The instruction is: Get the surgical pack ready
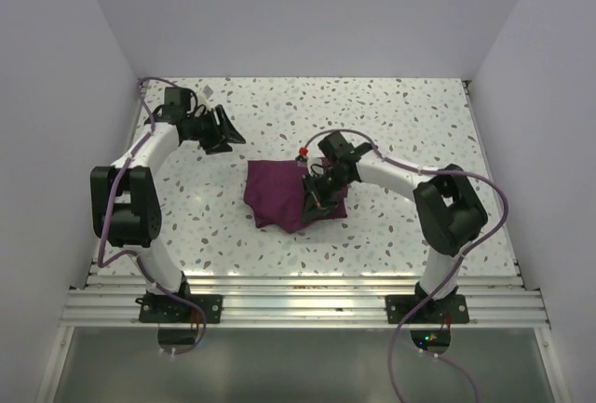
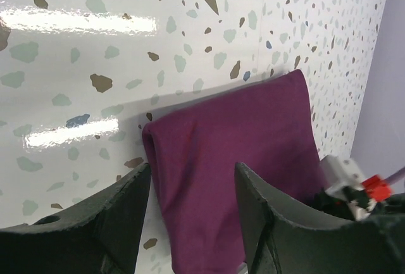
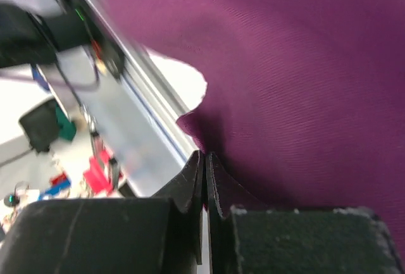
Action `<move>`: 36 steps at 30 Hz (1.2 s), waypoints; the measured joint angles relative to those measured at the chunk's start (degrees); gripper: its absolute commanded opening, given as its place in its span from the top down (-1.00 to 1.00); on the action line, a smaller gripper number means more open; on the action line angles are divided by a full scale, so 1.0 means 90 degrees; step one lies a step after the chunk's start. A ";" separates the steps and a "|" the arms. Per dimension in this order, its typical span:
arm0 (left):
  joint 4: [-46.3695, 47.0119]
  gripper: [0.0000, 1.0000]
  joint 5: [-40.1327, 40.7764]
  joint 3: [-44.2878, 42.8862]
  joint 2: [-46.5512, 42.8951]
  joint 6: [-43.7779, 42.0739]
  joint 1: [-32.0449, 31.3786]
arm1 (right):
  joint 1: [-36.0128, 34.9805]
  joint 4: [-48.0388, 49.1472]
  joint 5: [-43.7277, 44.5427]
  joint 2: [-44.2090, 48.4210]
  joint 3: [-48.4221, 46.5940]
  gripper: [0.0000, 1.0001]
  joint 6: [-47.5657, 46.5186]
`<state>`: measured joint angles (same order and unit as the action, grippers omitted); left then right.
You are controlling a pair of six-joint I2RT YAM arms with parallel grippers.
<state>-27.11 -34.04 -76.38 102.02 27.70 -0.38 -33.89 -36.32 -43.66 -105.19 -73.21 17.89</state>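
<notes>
cloth (image 1: 279, 196) lies on tabletop (image 1: 419, 114), about centre. right gripper (image 1: 314, 204) at cloth's front edge, touching it, its arm coming in from right. left gripper (image 1: 231, 139) behind and left of cloth, well apart, toward tabletop's far-left corner.

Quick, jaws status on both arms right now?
Left gripper: jaws open, holding nothing.
Right gripper: jaws shut at the edge of the purple cloth; a pinch cannot be told.

Left arm (image 1: 154, 147) and right arm (image 1: 386, 172): white links, bulky black joints, a lilac cable (image 1: 501, 196) running along each. Black base plates (image 1: 182, 310) sit at five and seven o'clock.
</notes>
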 measured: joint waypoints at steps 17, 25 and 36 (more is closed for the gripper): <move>-0.0294 -0.16 -0.0002 0.0000 0.0041 0.0010 0.0000 | -0.0080 -0.0112 -0.0238 0.0760 0.1299 0.64 -0.0435; -0.0289 -0.09 -0.0185 0.0274 0.0012 -0.0078 -0.0051 | 0.0012 -0.0590 0.0041 0.1124 0.1443 -0.38 -0.0379; 0.0678 0.43 -0.0823 0.0597 0.0155 0.0617 -0.0731 | 0.1707 0.0933 -0.0236 0.0355 -0.0211 0.84 0.0869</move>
<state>-21.02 -41.45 -71.00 103.42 33.26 -6.96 -18.52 -27.92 -45.78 -102.00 -75.11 25.71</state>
